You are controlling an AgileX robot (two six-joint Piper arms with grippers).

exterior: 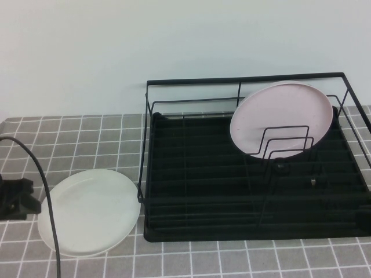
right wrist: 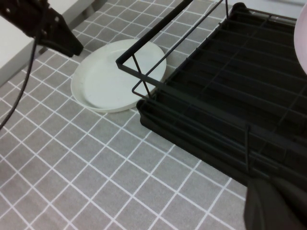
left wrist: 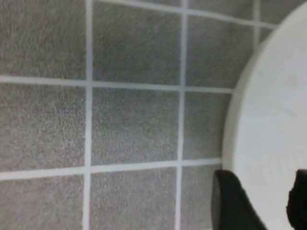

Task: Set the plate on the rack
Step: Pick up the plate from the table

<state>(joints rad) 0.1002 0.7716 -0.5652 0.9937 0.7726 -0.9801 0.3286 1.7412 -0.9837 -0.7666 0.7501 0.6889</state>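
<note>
The white plate lies flat on the tiled table, just left of the black wire rack. My left gripper is low at the plate's left rim. In the left wrist view the gripper is open, with the plate showing between its dark fingers. My right gripper shows as one dark mass, shut and empty, above the table by the rack's near side. It is at the right edge of the high view. The plate and the left arm also show in the right wrist view.
A pale pink plate stands tilted in the rack's upright wire dividers at the back right. A black cable runs from the left arm down to the front edge. A white wall stands behind the table.
</note>
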